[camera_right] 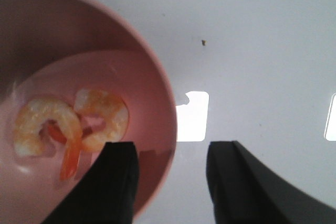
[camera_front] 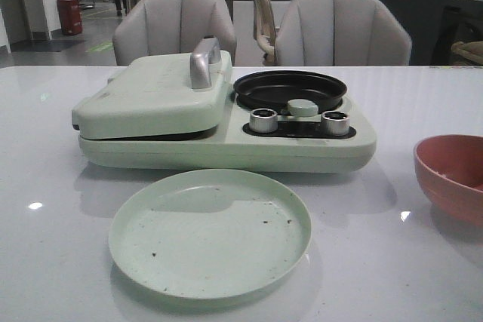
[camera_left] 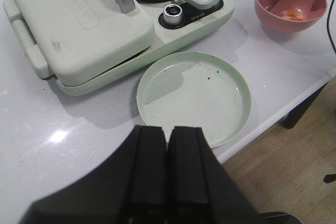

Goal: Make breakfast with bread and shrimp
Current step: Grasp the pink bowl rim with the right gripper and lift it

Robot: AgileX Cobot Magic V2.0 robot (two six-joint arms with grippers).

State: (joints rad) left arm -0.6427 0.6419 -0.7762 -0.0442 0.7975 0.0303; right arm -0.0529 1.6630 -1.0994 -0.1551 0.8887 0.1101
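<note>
The shrimp lay curled in the bottom of the pink bowl at the right end of the table, and the right gripper hung just over the bowl's rim, jaws spread and empty, one finger over the bowl and the other outside it. It looked to me like the shrimp-fetching step was only starting; the next move would call for shifting further in over the bowl, dropping down and closing on one small slippery piece without knocking the rim. The left gripper hovered over the near left of the table, jaws pressed together on nothing. I saw no bread anywhere; whether it sat under the closed lid of the pale green breakfast maker I couldn't tell. The black pan on its right side was bare, and a speckled green plate waited in front, empty, well apart from the bowl.
</note>
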